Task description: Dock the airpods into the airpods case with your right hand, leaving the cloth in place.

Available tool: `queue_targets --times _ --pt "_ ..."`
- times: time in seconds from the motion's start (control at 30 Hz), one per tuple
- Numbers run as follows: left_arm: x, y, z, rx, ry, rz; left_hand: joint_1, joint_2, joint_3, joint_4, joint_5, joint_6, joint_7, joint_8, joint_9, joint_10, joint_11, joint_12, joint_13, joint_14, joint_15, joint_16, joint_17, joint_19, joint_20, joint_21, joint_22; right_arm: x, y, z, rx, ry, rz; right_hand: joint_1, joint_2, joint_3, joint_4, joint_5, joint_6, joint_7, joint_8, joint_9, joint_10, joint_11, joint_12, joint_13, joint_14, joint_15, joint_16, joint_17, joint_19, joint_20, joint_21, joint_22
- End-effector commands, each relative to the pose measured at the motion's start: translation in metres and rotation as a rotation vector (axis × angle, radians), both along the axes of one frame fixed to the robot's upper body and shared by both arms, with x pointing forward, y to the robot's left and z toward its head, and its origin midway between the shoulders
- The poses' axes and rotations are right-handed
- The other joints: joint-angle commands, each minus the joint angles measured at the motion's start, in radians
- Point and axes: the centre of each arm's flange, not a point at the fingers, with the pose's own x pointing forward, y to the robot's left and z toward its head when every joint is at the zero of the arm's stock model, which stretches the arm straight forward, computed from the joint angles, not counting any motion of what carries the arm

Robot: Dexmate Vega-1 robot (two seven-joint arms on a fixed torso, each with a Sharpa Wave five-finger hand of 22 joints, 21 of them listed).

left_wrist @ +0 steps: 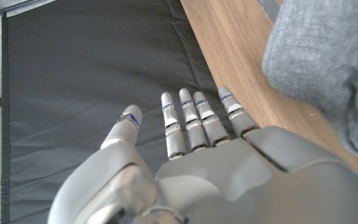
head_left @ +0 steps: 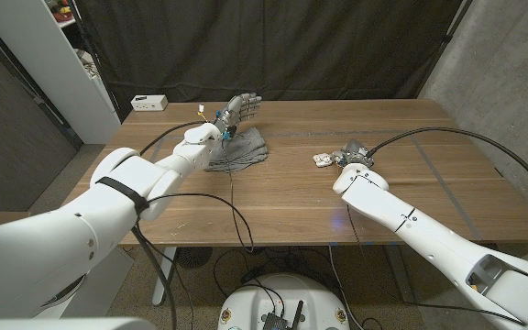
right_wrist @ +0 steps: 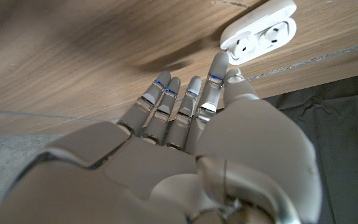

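Observation:
The white airpods case point(head_left: 321, 159) lies open on the wooden table point(head_left: 282, 197), right of centre. In the right wrist view the case point(right_wrist: 260, 34) shows two round white seats side by side; I cannot tell whether earbuds fill them. My right hand point(head_left: 354, 156) sits just right of the case, its fingers point(right_wrist: 213, 78) stretched out, holding nothing, with one tip at the case's edge. The grey cloth point(head_left: 241, 151) lies crumpled left of centre. My left hand point(head_left: 239, 111) hovers over the cloth's far edge, fingers straight and empty; the cloth point(left_wrist: 328, 62) shows beside that hand point(left_wrist: 216, 168).
A small white box point(head_left: 149, 103) stands at the table's back left corner. A white shelf unit point(head_left: 81, 64) rises beyond the left edge and a black curtain point(head_left: 282, 46) hangs behind the table. Black cables point(head_left: 236, 215) trail across the front.

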Motion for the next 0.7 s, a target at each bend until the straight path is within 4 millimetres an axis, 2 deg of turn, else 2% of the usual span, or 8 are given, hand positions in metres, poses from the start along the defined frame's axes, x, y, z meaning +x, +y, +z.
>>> queue_targets --times 0.03,0.13,0.23,0.37,0.5,0.57,0.6,0.7 --pt "0.002 0.001 -0.001 -0.001 0.016 0.009 -0.006 0.001 0.004 -0.001 0.007 0.008 0.003 -0.001 0.003 0.006 0.002 -0.002 0.006 -0.004 0.000 0.001 0.001 -0.004 -0.002 0.007 0.003 0.005 0.000 -0.001 0.008 0.000 0.016 0.007 -0.001 0.005 0.001 0.003 -0.003 0.001 -0.002 0.001 0.001 -0.005 0.002 0.002 0.004 -0.142 -0.002 0.006 0.000 0.008 0.003 0.002" --pt "0.002 0.002 -0.001 -0.002 0.017 0.011 -0.006 0.001 0.004 -0.002 0.007 0.010 0.002 0.000 0.003 0.006 0.001 -0.002 0.006 -0.003 0.001 0.002 0.001 -0.004 -0.002 0.007 0.003 0.005 0.000 -0.002 0.006 0.004 0.020 0.005 -0.001 0.006 0.002 0.003 -0.021 -0.006 -0.010 0.002 -0.011 -0.008 -0.004 0.002 -0.003 -0.138 -0.004 0.007 -0.006 0.013 0.000 0.001" --pt "0.003 0.003 -0.001 -0.005 0.025 0.017 -0.006 0.001 0.004 -0.002 0.007 0.009 0.002 -0.001 0.003 0.007 0.001 -0.002 0.006 -0.003 0.000 0.002 0.001 -0.004 -0.002 0.007 0.003 0.000 0.001 0.002 0.005 0.014 0.034 0.000 -0.003 0.008 0.005 0.003 -0.063 -0.008 -0.029 -0.002 -0.026 0.009 -0.011 0.004 -0.016 -0.130 -0.011 0.007 -0.019 0.023 -0.004 0.001" --pt "0.004 0.003 -0.001 -0.006 0.037 0.024 -0.006 0.001 0.004 -0.002 0.007 0.008 0.002 -0.001 0.003 0.007 0.002 -0.002 0.006 -0.003 0.002 0.002 0.001 -0.004 -0.001 0.007 0.003 -0.008 0.003 0.006 -0.015 0.031 0.061 -0.004 -0.008 0.013 0.004 0.005 -0.161 -0.006 -0.064 -0.009 -0.084 0.001 -0.037 0.006 -0.053 -0.128 -0.030 0.008 -0.048 0.032 -0.013 0.001" --pt "0.005 0.003 -0.001 -0.005 0.052 0.030 -0.006 0.000 0.004 -0.002 0.007 0.008 0.001 -0.001 0.003 0.007 0.001 -0.002 0.006 -0.004 0.001 0.001 0.001 -0.003 -0.001 0.007 0.003 -0.011 0.003 0.010 -0.030 0.052 0.094 0.001 -0.010 0.020 0.000 0.006 -0.233 -0.029 -0.076 -0.015 -0.138 -0.002 -0.058 0.010 -0.097 -0.121 -0.048 0.010 -0.074 0.032 -0.020 0.000" --pt "0.006 0.003 -0.001 -0.004 0.056 0.033 -0.006 0.000 0.004 -0.002 0.007 0.007 0.002 -0.002 0.003 0.007 0.002 -0.002 0.006 -0.004 0.002 0.001 0.001 -0.004 -0.001 0.007 0.003 -0.011 0.003 0.012 -0.039 0.062 0.112 0.002 -0.008 0.023 0.001 0.006 -0.261 -0.030 -0.080 -0.018 -0.154 0.009 -0.064 0.011 -0.108 -0.120 -0.051 0.012 -0.079 0.031 -0.020 0.000" --pt "0.006 0.003 -0.001 -0.004 0.056 0.034 -0.006 0.000 0.004 -0.002 0.007 0.007 0.001 -0.002 0.003 0.006 0.003 -0.002 0.006 -0.004 0.001 0.001 0.001 -0.004 -0.001 0.007 0.003 -0.011 0.003 0.012 -0.039 0.063 0.113 0.007 -0.006 0.026 -0.002 0.007 -0.272 -0.031 -0.080 -0.019 -0.161 0.004 -0.066 0.011 -0.117 -0.120 -0.055 0.013 -0.083 0.029 -0.021 0.000" --pt "0.006 0.003 -0.001 -0.003 0.063 0.038 -0.007 0.001 0.005 -0.002 0.008 0.007 0.001 -0.002 0.003 0.006 0.002 -0.002 0.006 -0.003 0.001 0.002 0.001 -0.004 -0.001 0.007 0.003 -0.008 0.000 0.013 -0.052 0.096 0.157 0.011 -0.007 0.031 -0.002 0.009 -0.356 -0.064 -0.086 -0.025 -0.209 0.000 -0.082 0.014 -0.158 -0.114 -0.070 0.017 -0.095 0.020 -0.020 0.000"
